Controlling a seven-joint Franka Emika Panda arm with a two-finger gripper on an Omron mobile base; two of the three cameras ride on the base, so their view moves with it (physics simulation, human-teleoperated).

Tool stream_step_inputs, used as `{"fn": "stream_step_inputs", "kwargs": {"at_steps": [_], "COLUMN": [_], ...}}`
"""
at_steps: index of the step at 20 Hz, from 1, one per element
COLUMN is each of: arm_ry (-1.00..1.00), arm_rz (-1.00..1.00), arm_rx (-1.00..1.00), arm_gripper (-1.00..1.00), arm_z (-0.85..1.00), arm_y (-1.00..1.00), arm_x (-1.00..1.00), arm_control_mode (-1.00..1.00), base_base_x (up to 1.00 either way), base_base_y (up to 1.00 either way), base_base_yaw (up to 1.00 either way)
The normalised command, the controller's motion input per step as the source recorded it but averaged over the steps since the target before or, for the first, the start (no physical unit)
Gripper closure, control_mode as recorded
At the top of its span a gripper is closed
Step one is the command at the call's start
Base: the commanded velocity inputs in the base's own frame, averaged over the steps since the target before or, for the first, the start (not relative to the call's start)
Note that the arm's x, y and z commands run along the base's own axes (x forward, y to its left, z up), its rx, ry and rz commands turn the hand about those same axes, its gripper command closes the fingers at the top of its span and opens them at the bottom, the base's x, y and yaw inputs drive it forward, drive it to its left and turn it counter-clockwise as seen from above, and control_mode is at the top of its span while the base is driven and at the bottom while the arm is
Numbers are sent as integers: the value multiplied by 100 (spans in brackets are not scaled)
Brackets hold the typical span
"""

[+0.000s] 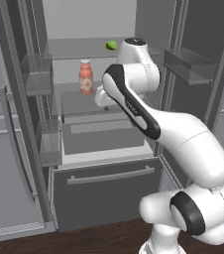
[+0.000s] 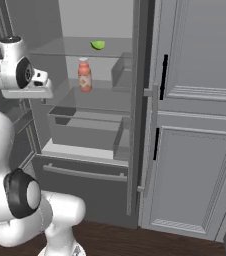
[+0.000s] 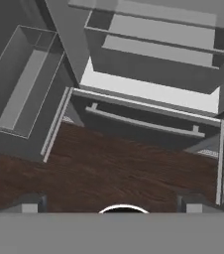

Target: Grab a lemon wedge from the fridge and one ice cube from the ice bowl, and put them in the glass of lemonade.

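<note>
The fridge (image 1: 109, 188) stands with both doors open, its bottom drawer (image 2: 85, 172) shut. A small yellow-green lemon wedge (image 1: 111, 45) lies on the upper glass shelf, toward the right; from the other side the lemon wedge (image 2: 98, 45) sits above the bottle. My gripper (image 3: 111, 206) is open with nothing between its fingertips (image 3: 29, 203). It hangs in front of the middle shelves, below the wedge, and points down at the drawer front and the floor. The ice bowl, the ice cube and the glass of lemonade are out of view.
A pink-labelled bottle (image 1: 85, 77) stands on the middle shelf, left of my arm. Clear door bins (image 1: 37, 74) line the left door and a door bin (image 1: 191, 64) sits on the right one. Light grey cabinets (image 2: 195, 150) flank the fridge. The floor (image 3: 109, 168) is dark wood.
</note>
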Motion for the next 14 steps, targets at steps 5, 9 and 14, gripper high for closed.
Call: {"fn": "stream_step_inputs", "kwargs": {"at_steps": [5, 9, 14], "arm_ry": [-40, -34, -15], "arm_rz": [-16, -10, -5], "arm_rx": [12, 2, 0], "arm_gripper": [-100, -100, -100], "arm_z": [4, 33, 64], "arm_y": [-74, -67, -35], "arm_x": [-76, -80, -69], "arm_control_mode": [-100, -100, -100], "base_base_x": [0, 0, 0], "base_base_y": [0, 0, 0], "base_base_yaw": [0, 0, 0]}}
